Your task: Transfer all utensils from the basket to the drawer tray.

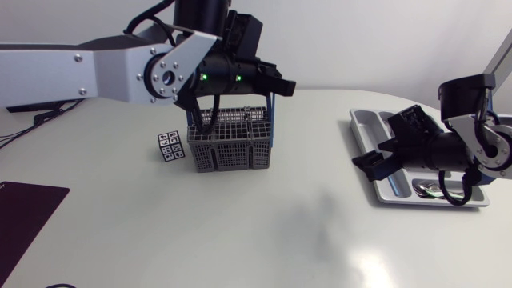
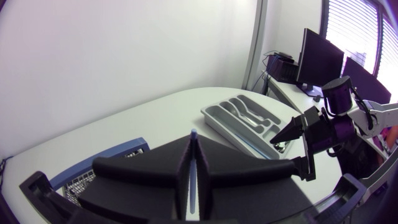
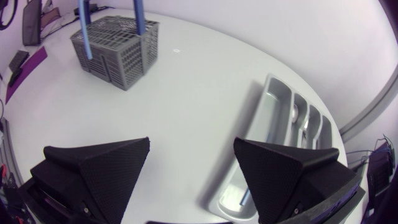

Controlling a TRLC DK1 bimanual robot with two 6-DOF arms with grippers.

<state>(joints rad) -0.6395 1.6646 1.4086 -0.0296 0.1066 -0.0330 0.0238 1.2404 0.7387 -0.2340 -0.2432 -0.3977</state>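
At the far left a flat dark purple mat [image 1: 24,212] is cut off by the edge of the white tabletop [image 1: 264,240], which is smooth, faintly glossy and rounded along its far side. Further right sits a small cube with black-and-white patterned faces [image 1: 170,146], just left of the grey plastic lattice basket [image 1: 232,150] with its blue upright hoop. What the basket holds cannot be made out through the mesh, and the left arm's black joints cover its top. The left pincer [image 2: 194,146] hangs above the basket, its broad matte wedges pressed together on a thin pale-blue strip [image 2: 194,133] seen only edge-on, so its kind is unclear. Well to the right lies the grey moulded drawer tray [image 1: 364,122] with long compartments. A shiny metal spoon [image 1: 428,190] rests at its near end, and a blue stick-like piece [image 3: 245,196] is half hidden behind a finger. The right pincer [image 3: 193,146] hovers over the tray's left rim, spread wide and gripping nothing.
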